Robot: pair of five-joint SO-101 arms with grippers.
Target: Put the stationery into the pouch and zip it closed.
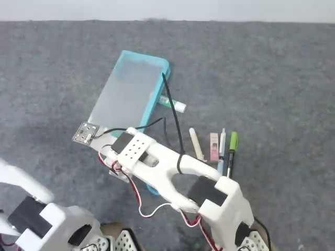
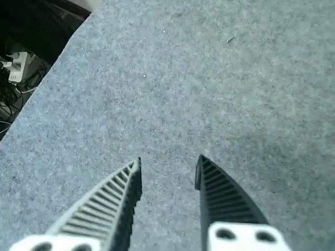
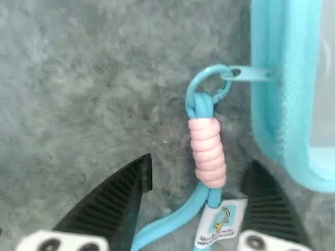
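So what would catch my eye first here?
The turquoise pouch lies mid-table on the grey mat, with a green marker and a white pen side by side nearby. Close up, the right gripper stands open astride the pink coiled zipper pull at the pouch's edge.

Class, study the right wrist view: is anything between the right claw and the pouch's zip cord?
Nothing visible is. The right claw stands open on either side of the turquoise cord with a pink coil, which hooks to the zip tab of the turquoise translucent pouch.
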